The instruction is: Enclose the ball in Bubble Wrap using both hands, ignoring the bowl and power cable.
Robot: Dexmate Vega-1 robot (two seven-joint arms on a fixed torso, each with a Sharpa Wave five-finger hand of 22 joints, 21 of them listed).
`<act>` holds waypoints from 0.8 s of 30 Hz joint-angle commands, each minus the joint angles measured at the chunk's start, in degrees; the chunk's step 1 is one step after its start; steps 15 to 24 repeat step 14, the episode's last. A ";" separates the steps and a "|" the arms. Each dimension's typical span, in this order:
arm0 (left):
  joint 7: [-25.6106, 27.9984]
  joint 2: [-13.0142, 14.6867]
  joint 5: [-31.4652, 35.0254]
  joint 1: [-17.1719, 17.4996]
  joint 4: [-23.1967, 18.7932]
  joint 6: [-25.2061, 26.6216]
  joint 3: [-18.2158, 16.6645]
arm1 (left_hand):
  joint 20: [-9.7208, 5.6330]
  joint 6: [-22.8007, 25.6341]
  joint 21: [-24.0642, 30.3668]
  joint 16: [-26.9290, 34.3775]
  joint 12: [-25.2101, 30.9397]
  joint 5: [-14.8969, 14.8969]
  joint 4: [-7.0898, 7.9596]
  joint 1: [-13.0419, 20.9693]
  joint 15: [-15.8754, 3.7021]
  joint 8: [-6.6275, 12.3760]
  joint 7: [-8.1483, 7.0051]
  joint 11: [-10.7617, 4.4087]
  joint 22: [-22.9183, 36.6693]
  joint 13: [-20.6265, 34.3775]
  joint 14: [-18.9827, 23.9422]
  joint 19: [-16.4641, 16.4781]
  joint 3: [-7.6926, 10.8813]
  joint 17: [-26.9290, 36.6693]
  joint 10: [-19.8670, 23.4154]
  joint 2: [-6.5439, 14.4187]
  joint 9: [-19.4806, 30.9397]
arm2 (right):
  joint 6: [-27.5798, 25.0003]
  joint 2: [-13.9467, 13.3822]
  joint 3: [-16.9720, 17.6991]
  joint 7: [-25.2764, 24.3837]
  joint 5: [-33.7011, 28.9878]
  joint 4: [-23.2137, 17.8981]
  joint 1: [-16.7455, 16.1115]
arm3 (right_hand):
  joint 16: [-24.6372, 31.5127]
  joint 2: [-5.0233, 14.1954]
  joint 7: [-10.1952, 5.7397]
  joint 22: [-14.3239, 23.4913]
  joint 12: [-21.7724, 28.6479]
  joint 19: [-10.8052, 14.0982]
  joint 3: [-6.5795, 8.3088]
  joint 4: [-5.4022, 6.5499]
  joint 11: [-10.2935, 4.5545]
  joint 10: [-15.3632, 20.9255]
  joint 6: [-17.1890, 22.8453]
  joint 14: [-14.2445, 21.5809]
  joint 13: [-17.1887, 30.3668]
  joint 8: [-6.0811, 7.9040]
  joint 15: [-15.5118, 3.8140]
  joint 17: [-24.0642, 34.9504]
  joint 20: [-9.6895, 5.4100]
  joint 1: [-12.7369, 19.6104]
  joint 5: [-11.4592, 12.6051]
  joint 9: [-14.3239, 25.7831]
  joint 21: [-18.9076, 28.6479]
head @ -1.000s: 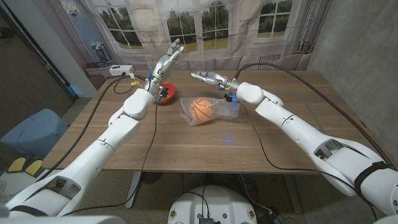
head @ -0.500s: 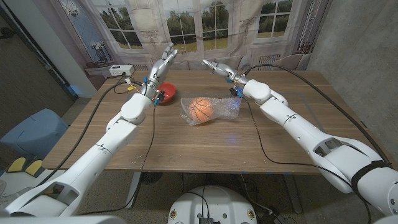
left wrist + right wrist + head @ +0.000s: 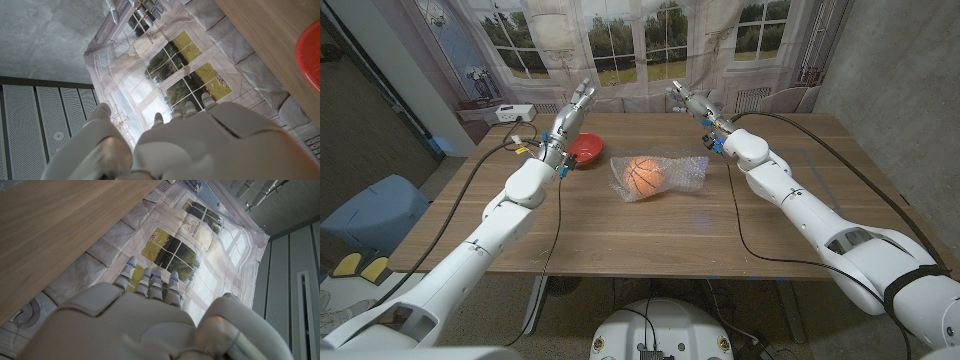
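The fingers of the left hand (image 3: 575, 106) are spread and raised, pointing up and away over the far left part of the wooden table (image 3: 650, 225), and they hold nothing; in the left wrist view the same hand (image 3: 200, 145) shows its pale back with its fingertips (image 3: 186, 106) reaching toward a printed window backdrop (image 3: 165, 70). The fingers of the right hand (image 3: 688, 100) are likewise apart and empty, lifted above the table's far edge, and in the right wrist view that hand (image 3: 135, 325) has its fingers (image 3: 150, 282) stretched out side by side against the same backdrop. Neither hand touches the wrap. One ball (image 3: 643, 176), orange with dark seams like a small basketball, lies near the middle of the table, between the two arms. It sits inside one crumpled sheet of clear Bubble Wrap (image 3: 686, 175), which is gathered loosely around it and spreads out flatter toward the robot's right. One red bowl (image 3: 587, 148) stands just beside the left wrist, well apart from the ball. One white power strip (image 3: 514, 113) lies at the table's far left corner, with a black cable (image 3: 480, 170) running from it.
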 commanded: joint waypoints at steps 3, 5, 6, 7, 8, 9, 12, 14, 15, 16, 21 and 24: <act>-1.82 2.27 -3.69 3.20 -1.11 -0.38 -1.60 | -0.06 -7.32 0.33 0.18 0.15 -0.06 0.01 -0.21 0.72 0.20 -0.41 0.01 0.07 0.14 -9.62 -7.02 -0.10 -0.07 -7.44 0.26 0.13 | 0.60 1.25 5.29 -1.29 10.44 2.14 -3.00 | 0.69 0.40 0.47 0.18 0.49 1.32 0.27 -0.51 -0.09 1.87 1.65 1.47 0.09 0.31 -0.08 -0.52 -0.34 0.96 -0.26 0.09 -0.09; -2.29 2.50 -4.15 3.42 -1.32 -0.36 -1.58 | -0.05 -7.32 0.29 0.19 0.16 -0.06 0.01 -0.24 0.65 0.20 -0.42 0.04 0.07 0.13 -9.65 -7.15 -0.12 -0.07 -7.45 0.28 0.13 | 1.38 2.05 6.98 0.11 13.85 4.00 -3.24 | 0.97 0.74 0.80 0.20 0.74 2.04 0.39 -0.69 0.32 2.99 2.89 2.65 0.07 0.53 -0.32 -0.98 -0.30 1.31 -0.50 0.10 -0.19; -2.44 2.56 -4.30 3.53 -1.38 -0.41 -1.56 | -0.07 -7.33 0.26 0.17 0.15 -0.06 0.01 -0.25 0.68 0.20 -0.41 0.04 0.07 0.13 -9.72 -7.21 -0.13 -0.07 -7.49 0.29 0.13 | 1.31 2.23 7.76 -0.43 14.89 4.06 -3.66 | 1.02 0.82 0.96 0.20 0.80 2.11 0.44 -0.75 0.41 3.24 3.20 2.86 0.06 0.59 -0.47 -1.08 -0.28 1.43 -0.55 0.10 -0.24; -2.51 2.56 -4.45 3.66 -1.38 -0.50 -1.55 | -0.08 -7.41 0.31 0.13 0.14 -0.05 0.01 -0.27 0.72 0.18 -0.40 0.03 0.07 0.12 -9.87 -7.10 -0.14 -0.08 -7.56 0.31 0.13 | 1.45 2.05 8.24 -1.48 15.00 3.85 -4.14 | 1.01 0.93 1.13 0.21 0.87 2.23 0.50 -0.84 0.61 3.56 3.44 2.97 0.06 0.61 -0.43 -1.20 -0.26 1.59 -0.60 0.10 -0.29; -2.53 2.52 -4.57 3.80 -1.32 -0.62 -1.56 | -0.08 -7.49 0.31 0.12 0.14 -0.05 0.01 -0.28 0.71 0.15 -0.42 0.00 0.07 0.12 -9.92 -7.12 -0.15 -0.08 -7.57 0.31 0.13 | 0.81 1.75 8.78 -2.97 15.19 2.95 -4.81 | 1.10 1.08 1.26 0.21 0.89 2.41 0.60 -0.97 0.59 3.80 3.84 3.40 0.05 0.66 -0.69 -1.38 -0.27 1.83 -0.70 0.10 -0.36; -2.45 2.49 -4.71 3.96 -1.29 -0.63 -1.59 | -0.07 -7.51 0.25 0.14 0.13 -0.05 0.01 -0.31 0.70 0.15 -0.36 0.04 0.07 0.12 -9.94 -7.27 -0.17 -0.08 -7.62 0.34 0.13 | 1.08 1.65 9.27 -3.47 15.57 2.93 -5.20 | 1.11 1.12 1.33 0.22 0.92 2.45 0.63 -1.03 0.58 3.98 4.10 3.50 0.05 0.71 -0.75 -1.45 -0.26 1.92 -0.74 0.10 -0.41; -2.62 2.42 -5.57 4.38 -1.01 -0.46 -1.64 | -0.12 -7.53 0.19 0.14 0.08 -0.05 0.02 -0.36 0.65 0.16 -0.34 0.15 0.07 0.11 -10.00 -7.48 -0.19 -0.08 -7.81 0.38 0.13 | 2.07 2.48 11.18 -3.54 18.64 3.26 -6.21 | 1.06 1.23 1.39 0.22 0.98 2.63 0.73 -1.19 0.50 4.34 4.40 3.61 0.04 0.71 -0.70 -1.65 -0.15 2.19 -0.85 0.10 -0.49; -2.68 2.31 -5.97 4.61 -0.67 -0.75 -1.72 | -0.16 -7.80 0.09 0.14 0.03 -0.04 0.03 -0.42 0.59 0.07 -0.28 0.18 0.07 0.10 -10.15 -7.77 -0.23 -0.09 -8.04 0.44 0.13 | 2.50 1.86 11.30 -4.37 18.19 2.39 -6.85 | 1.04 1.29 1.36 0.23 1.00 2.65 0.77 -1.26 0.66 4.47 4.44 3.62 0.04 0.68 -0.68 -1.72 -0.16 2.30 -0.90 0.10 -0.54; -2.68 2.31 -5.97 4.61 -0.67 -0.75 -1.72 | -0.16 -7.80 0.09 0.14 0.03 -0.04 0.03 -0.42 0.59 0.07 -0.28 0.18 0.07 0.10 -10.15 -7.77 -0.23 -0.09 -8.04 0.44 0.13 | 2.50 1.86 11.30 -4.37 18.19 2.39 -6.85 | 1.04 1.29 1.36 0.23 1.00 2.65 0.77 -1.26 0.66 4.47 4.44 3.62 0.04 0.68 -0.68 -1.72 -0.16 2.30 -0.90 0.10 -0.54; -2.68 2.31 -5.97 4.61 -0.67 -0.75 -1.72 | -0.16 -7.80 0.09 0.14 0.03 -0.04 0.03 -0.42 0.59 0.07 -0.28 0.18 0.07 0.10 -10.15 -7.77 -0.23 -0.09 -8.04 0.44 0.13 | 2.50 1.86 11.30 -4.37 18.19 2.39 -6.85 | 1.04 1.29 1.36 0.23 1.00 2.65 0.77 -1.26 0.66 4.47 4.44 3.62 0.04 0.68 -0.68 -1.72 -0.16 2.30 -0.90 0.10 -0.54; -2.68 2.31 -5.97 4.61 -0.67 -0.75 -1.72 | -0.16 -7.80 0.09 0.14 0.03 -0.04 0.03 -0.42 0.59 0.07 -0.28 0.18 0.07 0.10 -10.15 -7.77 -0.23 -0.09 -8.04 0.44 0.13 | 2.50 1.86 11.30 -4.37 18.19 2.39 -6.85 | 1.04 1.29 1.36 0.23 1.00 2.65 0.77 -1.26 0.66 4.47 4.44 3.62 0.04 0.68 -0.68 -1.72 -0.16 2.30 -0.90 0.10 -0.54; -2.68 2.31 -5.97 4.61 -0.67 -0.75 -1.72 | -0.16 -7.80 0.09 0.14 0.03 -0.04 0.03 -0.42 0.59 0.07 -0.28 0.18 0.07 0.10 -10.15 -7.77 -0.23 -0.09 -8.04 0.44 0.13 | 2.50 1.86 11.30 -4.37 18.19 2.39 -6.85 | 1.04 1.29 1.36 0.23 1.00 2.65 0.77 -1.26 0.66 4.47 4.44 3.62 0.04 0.68 -0.68 -1.72 -0.16 2.30 -0.90 0.10 -0.54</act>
